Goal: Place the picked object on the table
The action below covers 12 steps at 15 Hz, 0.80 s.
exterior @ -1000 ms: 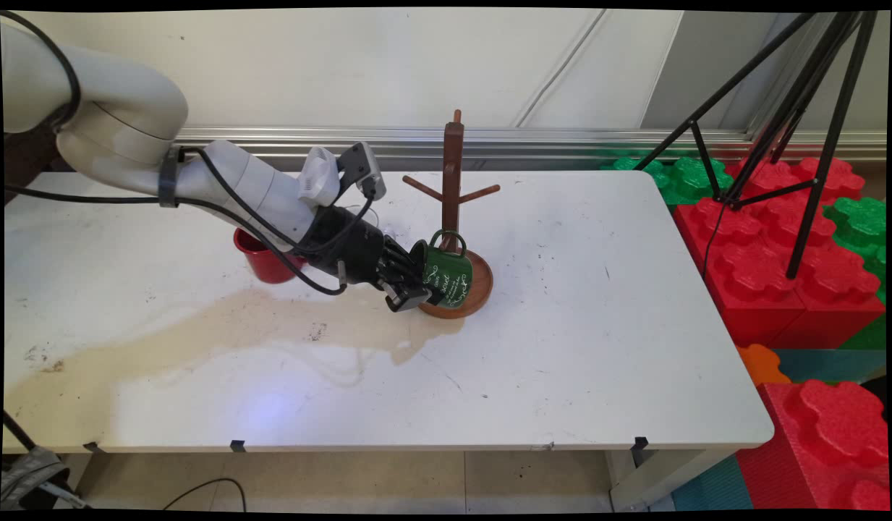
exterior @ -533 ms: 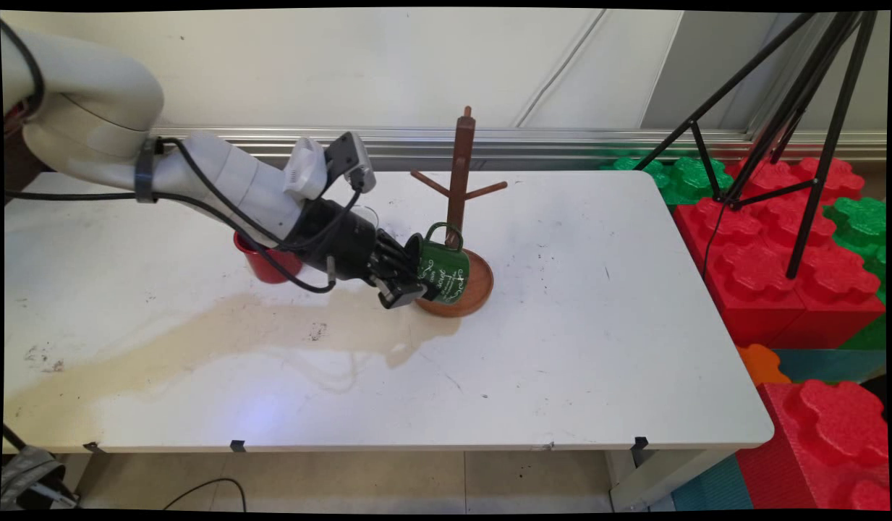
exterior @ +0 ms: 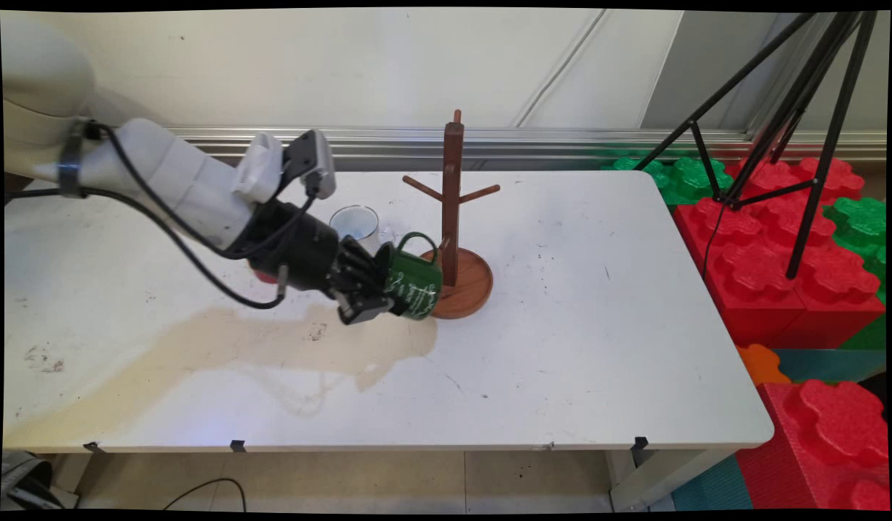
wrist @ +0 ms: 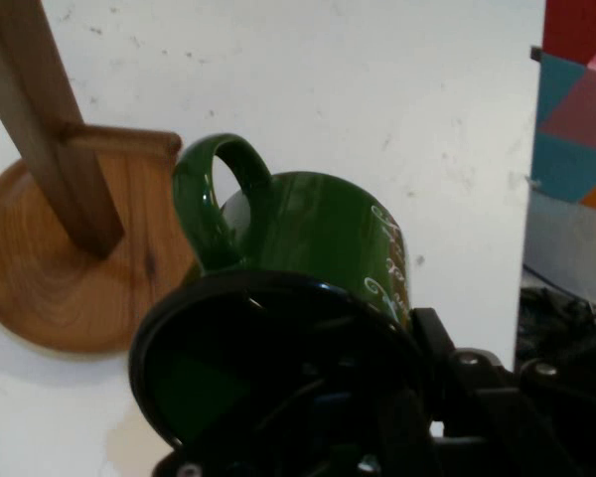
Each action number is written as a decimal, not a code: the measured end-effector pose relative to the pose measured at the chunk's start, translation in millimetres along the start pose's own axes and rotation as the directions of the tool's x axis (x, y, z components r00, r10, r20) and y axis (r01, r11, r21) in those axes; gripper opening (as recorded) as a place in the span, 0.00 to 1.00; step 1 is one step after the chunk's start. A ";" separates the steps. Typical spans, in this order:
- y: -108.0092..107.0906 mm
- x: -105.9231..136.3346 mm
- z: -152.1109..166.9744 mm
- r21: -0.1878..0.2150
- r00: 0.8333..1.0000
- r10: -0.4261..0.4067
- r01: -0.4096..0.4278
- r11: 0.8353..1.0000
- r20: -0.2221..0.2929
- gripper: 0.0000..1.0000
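- The end effector point(exterior: 377, 293) grips a green mug point(exterior: 415, 284) by its rim, the mug tipped on its side, handle up.
- Since half a second ago, mug and arm have drawn back left; the mug now hangs at the left edge of the wooden mug tree point(exterior: 453, 217), off its round base.
- The tree, tilted earlier, stands upright again.
- A clear glass point(exterior: 355, 223) shows behind the end effector on the white surface point(exterior: 597, 325).
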 end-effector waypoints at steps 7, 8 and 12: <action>15.5 1.2 -41.4 0.033 0.988 0.036 -0.041 0.999 0.151 0.00; 15.9 1.7 -45.5 0.037 0.983 0.045 -0.052 0.998 0.177 0.00; 10.4 3.8 -50.5 0.056 0.964 0.068 -0.086 0.995 0.258 0.00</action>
